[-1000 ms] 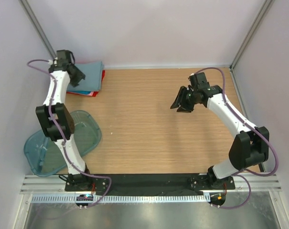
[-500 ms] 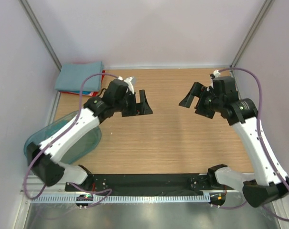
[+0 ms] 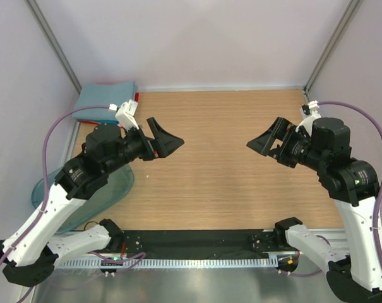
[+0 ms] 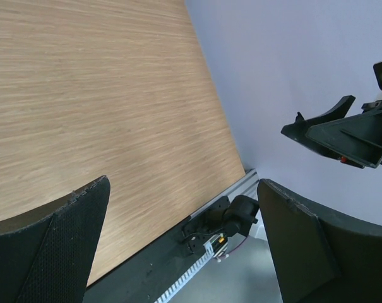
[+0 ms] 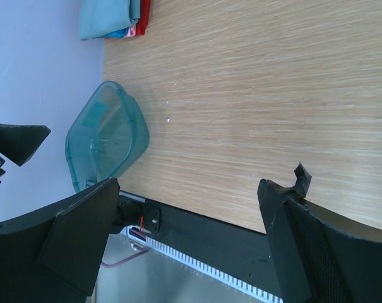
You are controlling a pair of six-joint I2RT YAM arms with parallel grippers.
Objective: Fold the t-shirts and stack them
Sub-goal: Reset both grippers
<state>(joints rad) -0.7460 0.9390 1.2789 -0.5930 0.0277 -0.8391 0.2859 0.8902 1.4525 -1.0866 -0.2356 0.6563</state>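
Observation:
The t-shirts [image 3: 104, 98] lie folded in one stack at the table's far left corner, a dusty grey-blue one on top with red showing at its right edge. In the right wrist view the stack [image 5: 108, 16] shows grey-blue over bright blue and red. My left gripper [image 3: 165, 140] hangs open and empty above the table's left-centre, well away from the stack. My right gripper [image 3: 265, 140] hangs open and empty over the right-centre, facing the left one. Each wrist view shows wide-apart jaws with nothing between them: left gripper [image 4: 183, 189], right gripper [image 5: 191, 196].
A translucent teal plastic tub [image 3: 112, 183] sits at the near left, partly hidden under my left arm; it appears again in the right wrist view [image 5: 105, 142]. Grey walls close in the table on three sides. A black base rail [image 3: 197, 240] runs along the near edge.
My left arm left the stack in the far left corner and swung to the left-centre, its jaws spreading wide. My right gripper drew back to the right and opened fully.

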